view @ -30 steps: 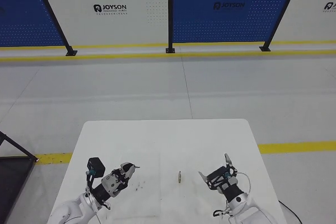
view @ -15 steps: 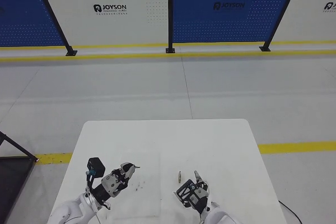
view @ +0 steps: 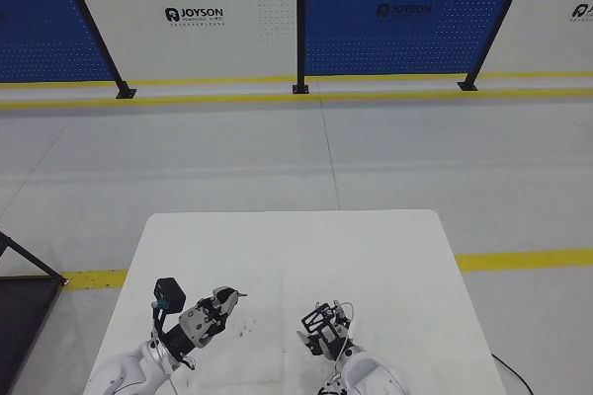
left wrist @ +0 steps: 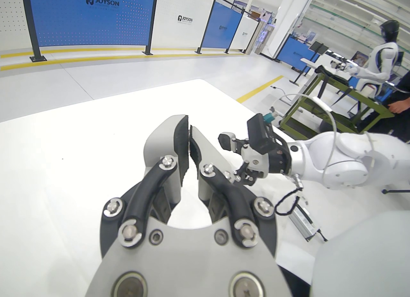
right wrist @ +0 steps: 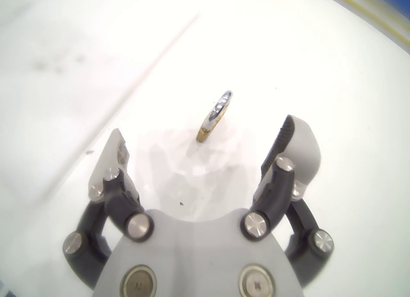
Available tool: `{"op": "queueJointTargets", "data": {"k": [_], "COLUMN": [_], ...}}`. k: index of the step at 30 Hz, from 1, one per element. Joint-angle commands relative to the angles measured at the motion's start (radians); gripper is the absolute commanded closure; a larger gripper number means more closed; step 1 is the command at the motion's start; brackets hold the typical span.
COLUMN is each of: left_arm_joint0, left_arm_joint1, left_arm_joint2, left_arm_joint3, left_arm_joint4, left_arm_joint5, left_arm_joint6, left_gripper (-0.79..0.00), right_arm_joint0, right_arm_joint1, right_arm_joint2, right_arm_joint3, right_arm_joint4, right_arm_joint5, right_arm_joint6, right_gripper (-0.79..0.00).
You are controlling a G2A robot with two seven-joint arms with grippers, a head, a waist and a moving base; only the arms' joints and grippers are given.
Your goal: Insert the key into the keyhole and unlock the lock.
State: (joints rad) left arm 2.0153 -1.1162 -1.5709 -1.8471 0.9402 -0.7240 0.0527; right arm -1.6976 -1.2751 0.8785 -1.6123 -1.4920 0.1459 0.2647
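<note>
Right now our right gripper (right wrist: 202, 133) is holding its jaws wide open. The lock (right wrist: 215, 115) is standing on edge between the fingertips, touching neither. It is showing a thin brass body and a shiny, rounded steel shackle, with a ribbed black pad (right wrist: 275, 147) facing it. That arm is tilting down over the smooth white table (right wrist: 304, 38). Our left gripper (left wrist: 189, 130) is pressing its jaws nearly together, and we are making out a thin key between them. It is hovering low, apart from the lock.
</note>
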Motion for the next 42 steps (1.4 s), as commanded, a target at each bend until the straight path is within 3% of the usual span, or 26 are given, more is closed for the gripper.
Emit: {"op": "queueJointTargets", "data": {"k": [1,7,18,20,22,23,24,29,32,42], "left_arm_joint0": [0.000,0.000,0.000,0.000,0.000,0.000,0.000,0.000,0.000,0.000], "left_arm_joint1": [0.000,0.000,0.000,0.000,0.000,0.000,0.000,0.000,0.000,0.000], "left_arm_joint2": [0.000,0.000,0.000,0.000,0.000,0.000,0.000,0.000,0.000,0.000], "left_arm_joint3": [0.000,0.000,0.000,0.000,0.000,0.000,0.000,0.000,0.000,0.000], "left_arm_joint4": [0.000,0.000,0.000,0.000,0.000,0.000,0.000,0.000,0.000,0.000], "left_arm_joint5": [0.000,0.000,0.000,0.000,0.000,0.000,0.000,0.000,0.000,0.000], "left_arm_joint6": [0.000,0.000,0.000,0.000,0.000,0.000,0.000,0.000,0.000,0.000], "left_gripper": [0.000,0.000,0.000,0.000,0.000,0.000,0.000,0.000,0.000,0.000], "right_arm_joint0": [0.009,0.038,0.074,0.077,0.079,0.080,0.080,0.067,0.033,-0.107], "right_arm_joint1": [-0.005,-0.016,-0.031,-0.033,-0.035,-0.036,-0.036,-0.034,-0.024,0.017], "right_arm_joint2": [-0.003,-0.010,-0.020,-0.021,-0.020,-0.019,-0.018,0.011,0.061,0.235], "right_arm_joint3": [0.015,0.063,0.117,0.122,0.124,0.125,0.124,0.078,0.001,-0.222], "right_arm_joint4": [0.015,0.059,0.077,0.081,0.089,0.091,0.094,0.138,0.213,0.552], "right_arm_joint5": [0.020,0.032,0.056,0.058,0.060,0.061,0.061,0.046,-0.014,-0.394], "right_arm_joint6": [-0.008,-0.021,-0.036,-0.038,-0.043,-0.044,-0.046,-0.070,-0.105,-0.160], "right_gripper": [-0.693,-0.388,-0.299,-0.234,-0.129,-0.022,0.000,0.000,0.000,0.000]}}
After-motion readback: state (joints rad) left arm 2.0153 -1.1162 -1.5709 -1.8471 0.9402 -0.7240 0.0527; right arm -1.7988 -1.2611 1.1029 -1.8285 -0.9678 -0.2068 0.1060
